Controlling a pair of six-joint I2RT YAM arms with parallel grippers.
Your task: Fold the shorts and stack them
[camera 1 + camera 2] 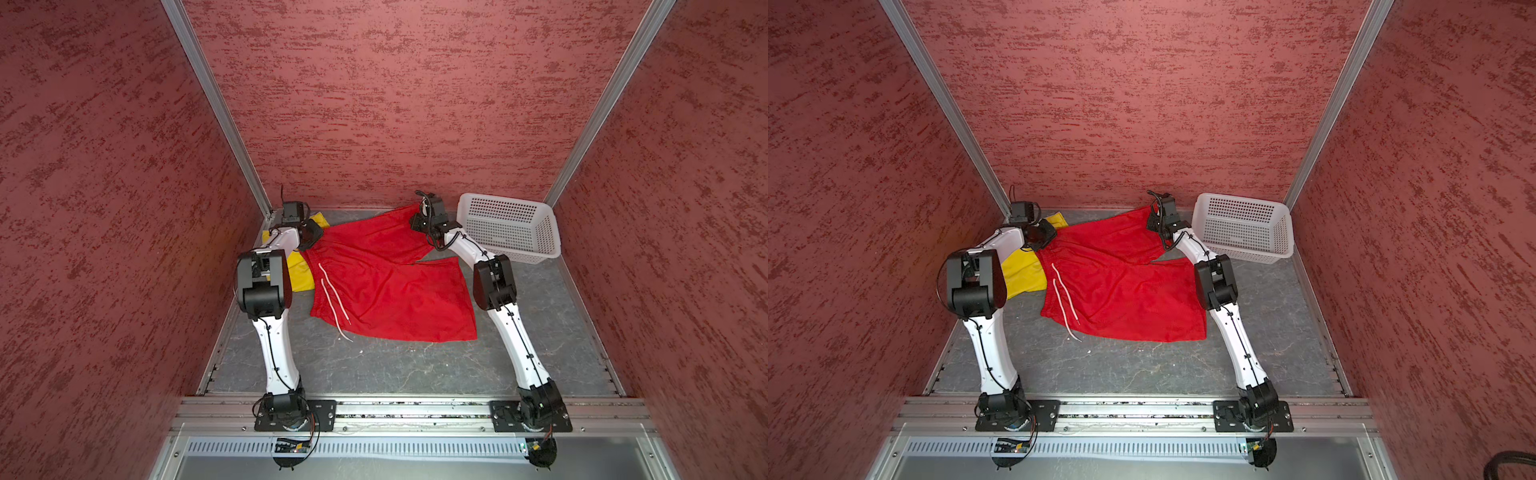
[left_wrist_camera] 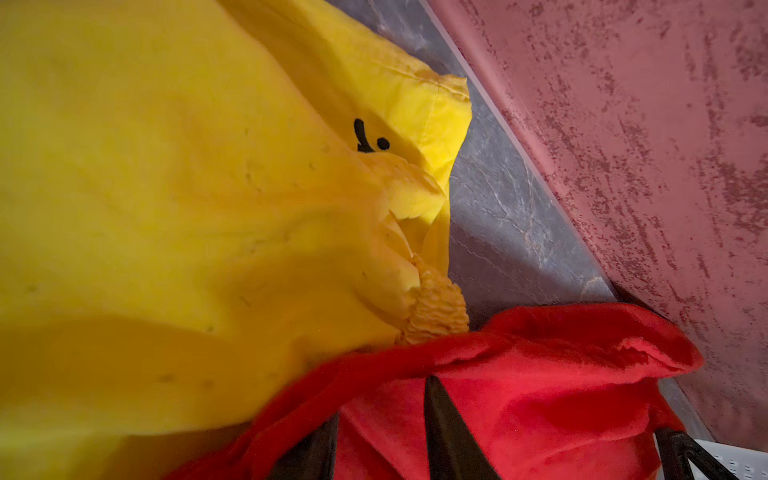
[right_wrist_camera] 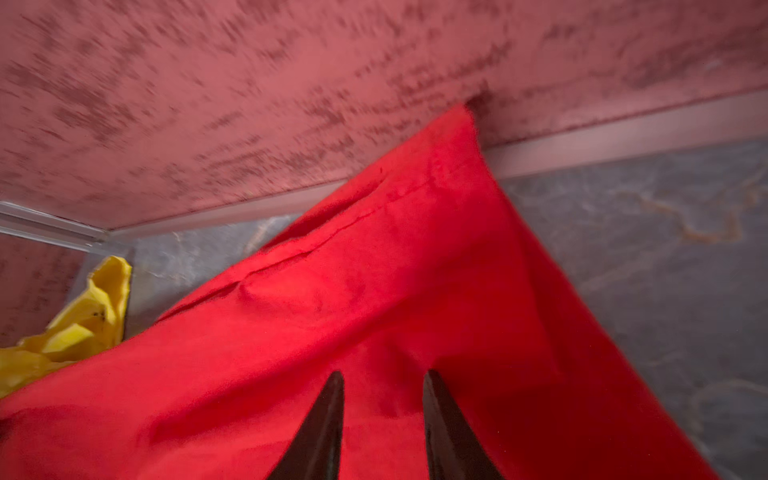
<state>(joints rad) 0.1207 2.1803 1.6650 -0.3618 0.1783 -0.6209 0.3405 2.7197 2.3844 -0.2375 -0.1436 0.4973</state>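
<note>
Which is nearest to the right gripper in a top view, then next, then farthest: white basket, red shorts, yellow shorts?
1. red shorts: directly under the right gripper, at their far leg.
2. white basket: just to its right.
3. yellow shorts: across on the left side.

Pretty sure this is a robotics lab test booth: red textured panels (image 1: 374, 104), aluminium framing (image 1: 216, 108), robot arms (image 1: 276, 349) bolted to a rail (image 1: 415, 409) edging a grey marbled table (image 1: 374, 365).
</note>
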